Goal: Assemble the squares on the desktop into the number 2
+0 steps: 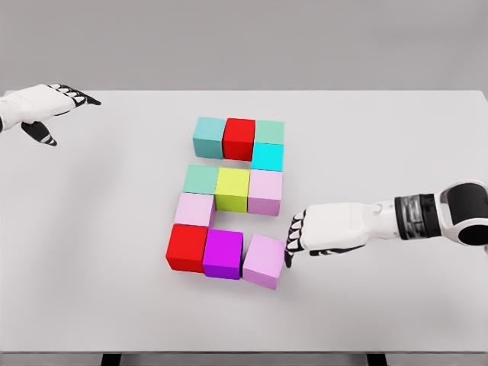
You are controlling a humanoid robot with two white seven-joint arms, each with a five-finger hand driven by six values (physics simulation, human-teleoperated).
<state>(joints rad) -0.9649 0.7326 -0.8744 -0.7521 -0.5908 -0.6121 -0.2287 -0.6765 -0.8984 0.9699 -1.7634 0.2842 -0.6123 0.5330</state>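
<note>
The right hand, fingers curled loosely and gripping nothing, touches or nearly touches the skewed pink block closing the 2's bottom row beside the magenta block; squaring it appears next. The left hand rests far left, fingers extended.

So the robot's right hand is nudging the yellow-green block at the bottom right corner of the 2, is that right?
Not quite. In the head view the right hand is against a pale pink block at that corner. The yellow-green block sits in the middle row.
</note>
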